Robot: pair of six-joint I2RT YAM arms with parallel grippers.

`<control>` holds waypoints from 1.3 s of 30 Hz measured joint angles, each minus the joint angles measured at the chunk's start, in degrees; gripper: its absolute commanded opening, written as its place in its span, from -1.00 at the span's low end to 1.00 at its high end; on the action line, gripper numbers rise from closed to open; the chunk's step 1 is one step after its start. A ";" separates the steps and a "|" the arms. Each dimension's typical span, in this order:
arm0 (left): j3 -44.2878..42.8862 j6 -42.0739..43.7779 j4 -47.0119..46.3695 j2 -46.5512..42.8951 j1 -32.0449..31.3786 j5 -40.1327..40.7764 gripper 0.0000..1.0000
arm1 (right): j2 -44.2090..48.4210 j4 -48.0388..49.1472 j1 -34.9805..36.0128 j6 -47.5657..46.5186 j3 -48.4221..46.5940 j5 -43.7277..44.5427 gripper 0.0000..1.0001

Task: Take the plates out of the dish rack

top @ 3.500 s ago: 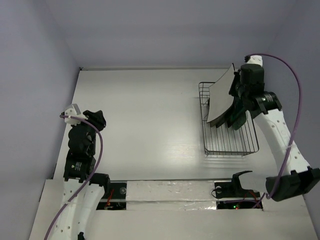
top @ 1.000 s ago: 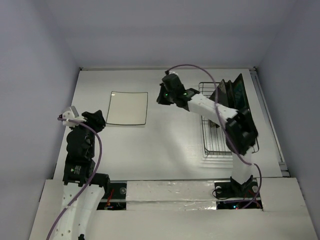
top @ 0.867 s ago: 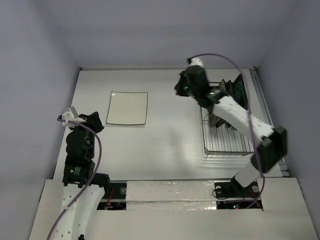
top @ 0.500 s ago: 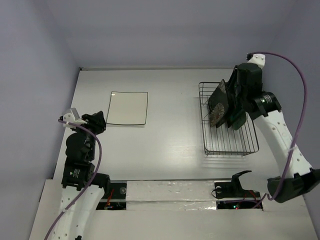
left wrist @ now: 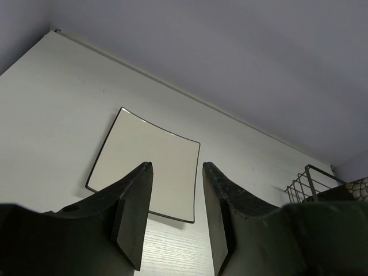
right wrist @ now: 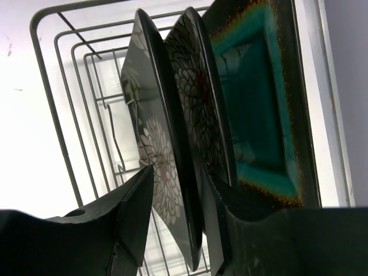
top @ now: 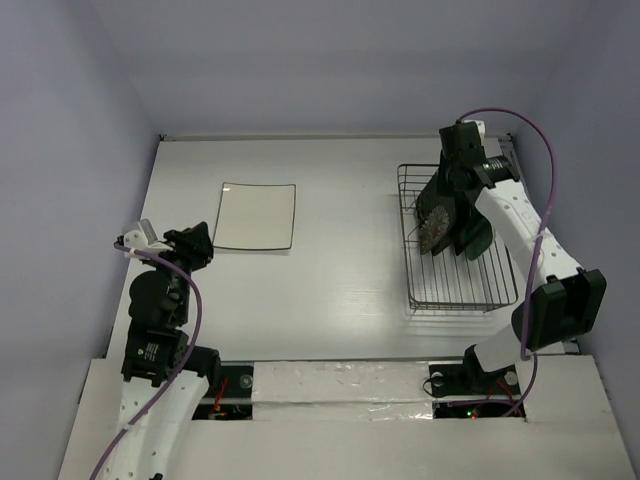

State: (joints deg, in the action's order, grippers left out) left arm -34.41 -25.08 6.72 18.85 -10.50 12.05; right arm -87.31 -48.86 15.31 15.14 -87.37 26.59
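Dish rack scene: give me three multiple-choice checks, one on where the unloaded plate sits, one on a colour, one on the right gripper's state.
1. Where is the white plate? A upright among the tines; B flat on the table, left of the dish rack; C stacked on another plate.
2. Which plate stands between the right gripper's fingers? A teal; B white; C the black floral plate.
3. The right gripper is: A open; B shut; C out of view.
Answers: B, the top view shows it lying alone on the table; C, the wrist view shows its rim between the fingers; A, the fingers stand apart.
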 measured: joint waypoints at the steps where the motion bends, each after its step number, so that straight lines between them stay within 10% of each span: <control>1: 0.00 -0.02 0.00 0.00 0.00 0.00 -0.26 | -0.13 0.02 -0.07 -0.02 -0.26 0.09 -0.12; 8: 0.00 -0.02 0.00 0.00 0.00 0.00 -0.25 | -4.09 0.04 -0.37 -0.37 -0.50 -0.02 -0.16; 22: 0.00 -0.02 0.00 0.04 0.00 0.00 -0.25 | -9.92 -5.20 -0.81 -6.10 -7.02 1.68 -1.00; 39: 0.00 -0.02 0.00 0.13 0.00 0.00 -0.23 | -9.75 -14.99 4.52 -5.16 -29.51 8.07 -1.00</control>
State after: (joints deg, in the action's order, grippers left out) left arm -34.41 -25.10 6.72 18.98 -10.50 12.05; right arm -97.06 -63.86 19.84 9.98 -116.88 34.65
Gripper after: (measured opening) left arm 0.382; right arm 0.176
